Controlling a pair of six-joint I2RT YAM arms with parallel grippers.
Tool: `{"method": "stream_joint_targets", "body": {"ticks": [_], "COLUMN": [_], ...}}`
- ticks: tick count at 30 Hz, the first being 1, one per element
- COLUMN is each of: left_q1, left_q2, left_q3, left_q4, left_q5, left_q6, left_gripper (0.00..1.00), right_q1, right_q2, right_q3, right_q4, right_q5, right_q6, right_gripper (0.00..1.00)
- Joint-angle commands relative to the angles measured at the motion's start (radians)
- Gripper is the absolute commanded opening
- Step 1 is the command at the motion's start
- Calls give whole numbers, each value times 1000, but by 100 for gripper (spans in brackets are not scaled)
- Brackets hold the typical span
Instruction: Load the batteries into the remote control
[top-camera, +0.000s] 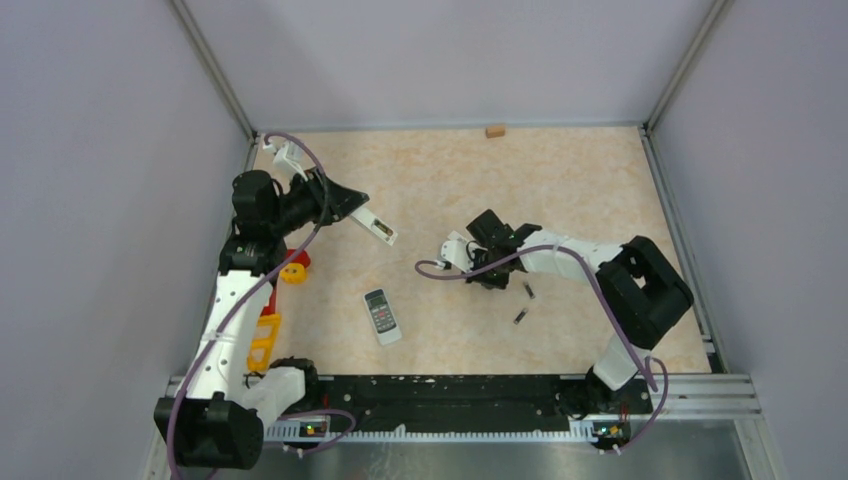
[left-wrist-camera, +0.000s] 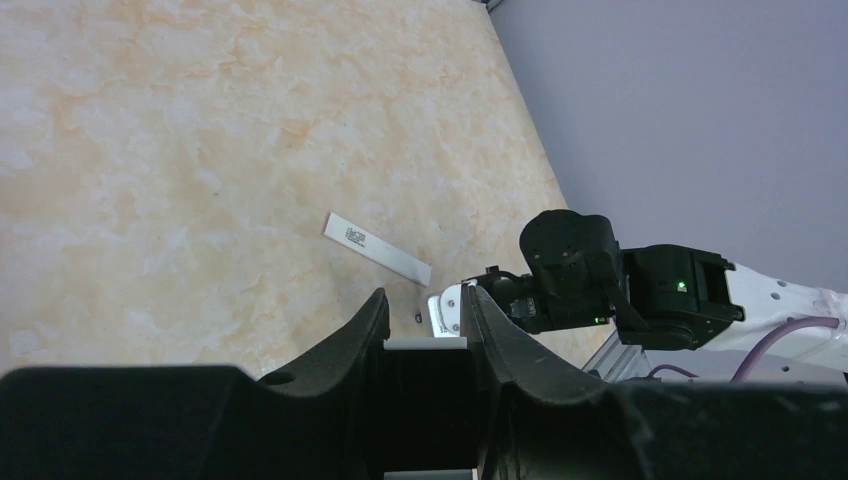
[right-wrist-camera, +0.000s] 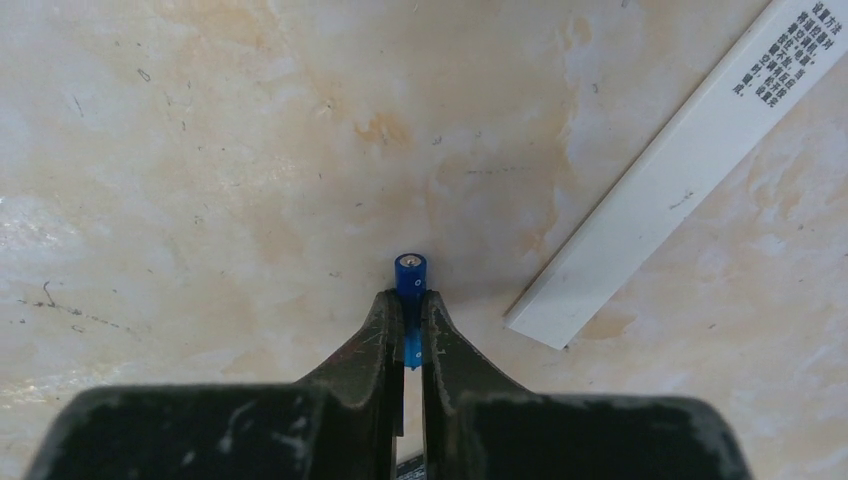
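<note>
Noting blue battery (right-wrist-camera: 410, 270) sitting clamped between the fingertips of the right gripper (right-wrist-camera: 410, 297), jaws nearly together, one round end poking out past the tips. Not resolving whether it is touching the marbled table (right-wrist-camera: 200, 150). Seeing white printed strip (right-wrist-camera: 680, 170) lying flat just right of it, apart. Noting dark battery (top-camera: 528, 291) and second dark battery (top-camera: 519, 316) lying loose on the table near that gripper. Noting remote (top-camera: 381, 316) lying farther left, well apart. Finding left gripper (left-wrist-camera: 425, 300) gripping a white piece (left-wrist-camera: 425, 343), jaws narrow; identity unclear.
</note>
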Motion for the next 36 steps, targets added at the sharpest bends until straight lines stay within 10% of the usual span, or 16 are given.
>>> {"method": "stream_joint_targets", "body": {"ticks": [1,19,36], "left_q1": [5,-124,-191], "left_q2": [-9,96,169], "left_q3": [-5,-125,-75], "left_q4": [62,479,512], "left_q5": [20,152,170], "left_q6": [-4,-209,-337], "left_gripper": [0,0,0], "right_q1": [-10,53,260], "right_q2": [27,-407,-443], "right_q3": [7,107,127], "right_q4": [3,438,525], "right_q5": [-55,-164,19], "right_q6": [33,859,727], "right_gripper": [0,0,0]}}
